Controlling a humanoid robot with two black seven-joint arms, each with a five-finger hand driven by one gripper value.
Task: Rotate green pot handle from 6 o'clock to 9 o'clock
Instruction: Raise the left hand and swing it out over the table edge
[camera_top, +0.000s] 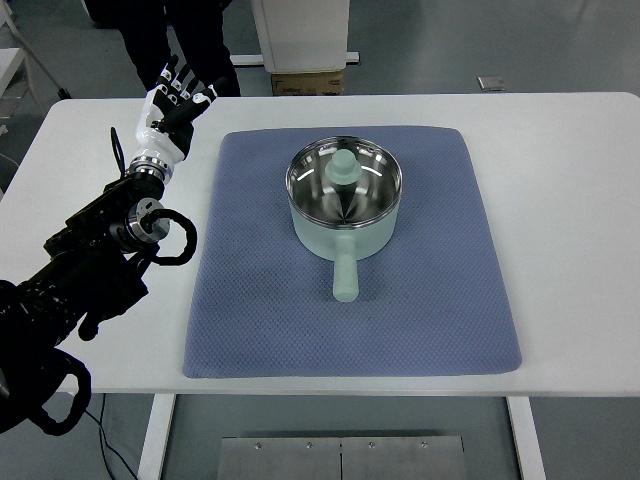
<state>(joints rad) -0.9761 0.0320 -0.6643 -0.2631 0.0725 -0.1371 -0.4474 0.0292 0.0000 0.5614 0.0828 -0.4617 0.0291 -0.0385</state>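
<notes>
Left robot hand (172, 105) up beyond the far left corner of the blue mat (350, 250), well apart from the pot, white shell with black fingers (183, 76) spread and loosely straight, holding nothing. Hovering over bare white tabletop (560, 200) just left of the mat's far edge, palm side turned toward the mat. Behind it, a silver wrist ring, then a black forearm (90, 255) with looped cables running back to the picture's left edge, left of the mat's near half. No second arm coming in from the right edge.

Centred on the far half of the mat: pale green pot (345, 200), upright, shiny steel inside. Lying in it, a lid or insert with a pale green knob (344, 168) standing up near the middle. Straight green handle (345, 275) jutting from the pot's near wall toward the mat's near edge, at the six o'clock spot, resting low over the mat's middle. Untouched by anything.

Mat flat, slightly rounded at the corners, covering most of the tabletop's middle, bare white margin on all sides.

Beyond the mat's far edge, past the tabletop: dark trouser legs of a person (175, 35) standing near the far left corner, a white cabinet base (300, 35) with a cardboard box (308, 82) beneath it, grey floor.
</notes>
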